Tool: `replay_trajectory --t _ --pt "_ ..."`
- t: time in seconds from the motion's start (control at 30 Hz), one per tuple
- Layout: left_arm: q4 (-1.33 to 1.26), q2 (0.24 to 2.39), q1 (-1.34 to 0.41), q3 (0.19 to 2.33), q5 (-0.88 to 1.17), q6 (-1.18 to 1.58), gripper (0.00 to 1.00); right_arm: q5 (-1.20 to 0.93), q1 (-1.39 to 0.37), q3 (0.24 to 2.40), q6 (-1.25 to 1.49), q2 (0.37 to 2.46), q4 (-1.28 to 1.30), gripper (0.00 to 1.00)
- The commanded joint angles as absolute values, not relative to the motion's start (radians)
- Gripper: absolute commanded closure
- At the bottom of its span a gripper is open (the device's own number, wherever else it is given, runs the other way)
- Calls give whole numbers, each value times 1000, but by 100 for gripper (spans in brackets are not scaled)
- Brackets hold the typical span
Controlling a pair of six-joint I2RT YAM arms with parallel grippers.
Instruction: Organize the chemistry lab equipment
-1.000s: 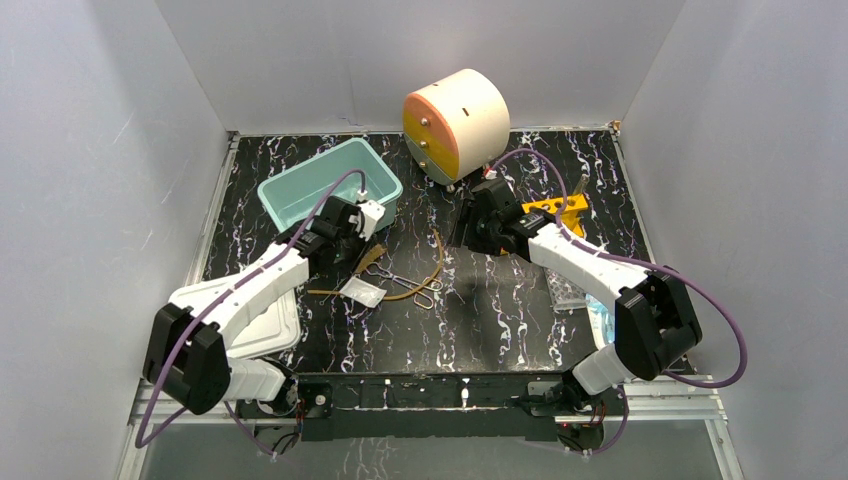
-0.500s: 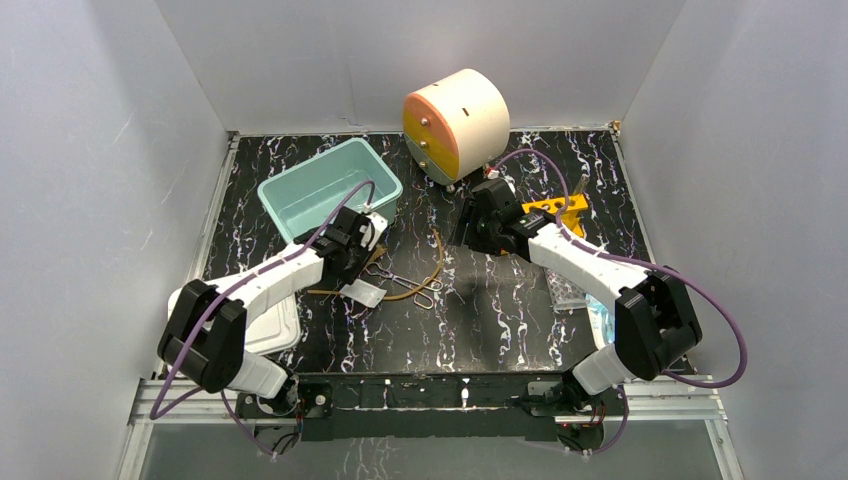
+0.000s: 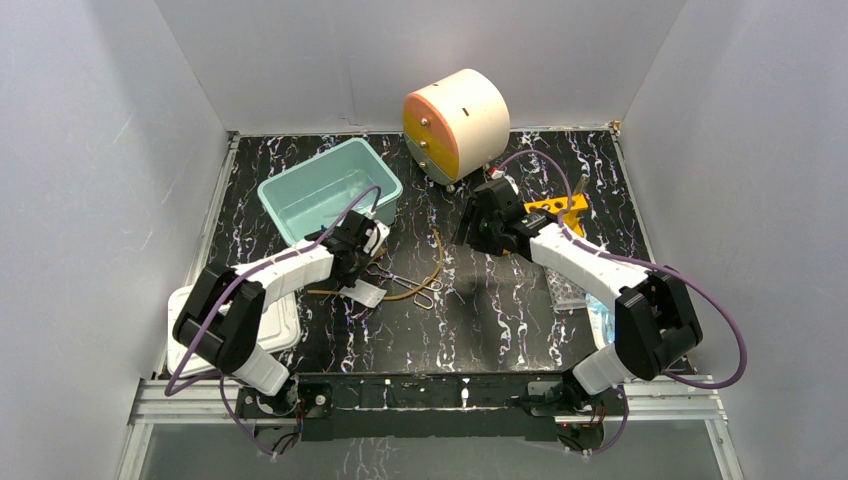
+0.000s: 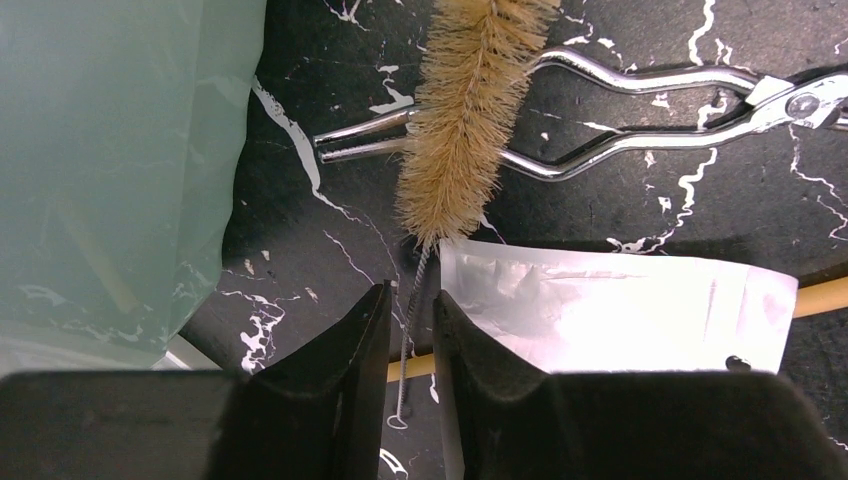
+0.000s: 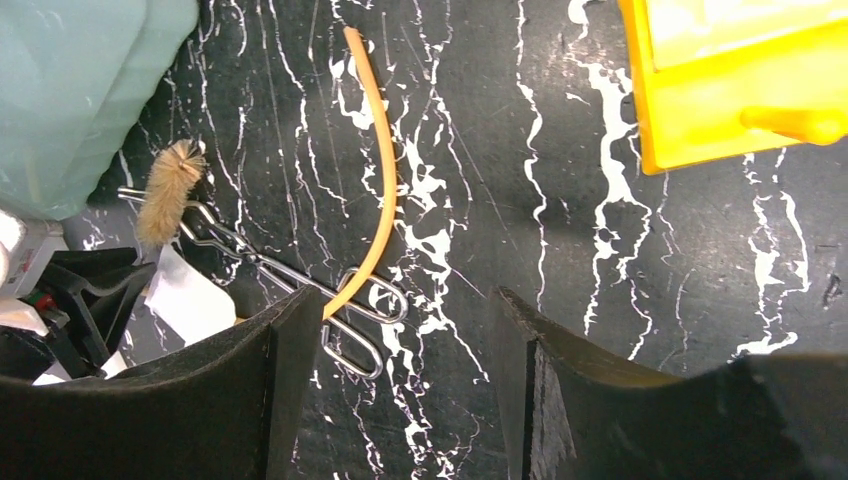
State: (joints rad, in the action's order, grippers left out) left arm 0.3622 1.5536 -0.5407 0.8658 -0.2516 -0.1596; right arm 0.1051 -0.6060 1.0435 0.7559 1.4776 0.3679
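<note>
**On the black marbled table (image 3: 500, 310), the left gripper (image 4: 412, 296) straddles a brown bristle brush (image 4: 468, 110)**

Plain grey walls close the table on three sides, with a cream-and-orange drum (image 3: 460, 122) at the back. The most open floor lies in the middle, between the clutter and the yellow holed rack (image 3: 560, 208).

The left wrist view shows the left jaws drawn close, one on each side of the brush's thin wire stem, not yet pinching it (the top view hides this stem under the gripper). The pale teal plastic bin (image 3: 308, 165) stands close on one side of the jaws. The edge of the white packet (image 4: 610, 310) is just beside the other finger. The bristles lie across the tips of the metal scissor-like forceps (image 4: 795, 100).

The right gripper (image 5: 405, 300) hangs over the table with its jaws spread wide and grasping nothing. Its wrist view shows an orange rubber tube (image 5: 390, 170) crossing the forceps' handle rings.

Only the top view shows the clear well plate (image 3: 568, 290) and the blue-capped tubes (image 3: 600, 322), beside the right arm.
</note>
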Motion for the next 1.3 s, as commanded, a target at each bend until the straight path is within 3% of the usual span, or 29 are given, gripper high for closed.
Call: replay_trajectory --t 0.0,0.27,0.47,0.63,0.93,1.27 --pt "348 1558 -545 891 -273 -156 79 112 -591 1031 756 1421 346 30" --pt "363 1606 -545 919 -224 -157 83 104 -581 1007 764 1390 342 30" --pt "391 1617 -545 952 -234 -167 100 116 -578 996 765 1362 342 30" --pt "434 1553 -545 988 -179 -203 100 126 -579 994 766 1346 347 30" --pt "501 1358 -547 1006 100 -300 100 148 -577 992 766 1333 350 30" --pt "648 1368 -546 1275 60 -533 100 143 -572 1032 744 1353 383 30"
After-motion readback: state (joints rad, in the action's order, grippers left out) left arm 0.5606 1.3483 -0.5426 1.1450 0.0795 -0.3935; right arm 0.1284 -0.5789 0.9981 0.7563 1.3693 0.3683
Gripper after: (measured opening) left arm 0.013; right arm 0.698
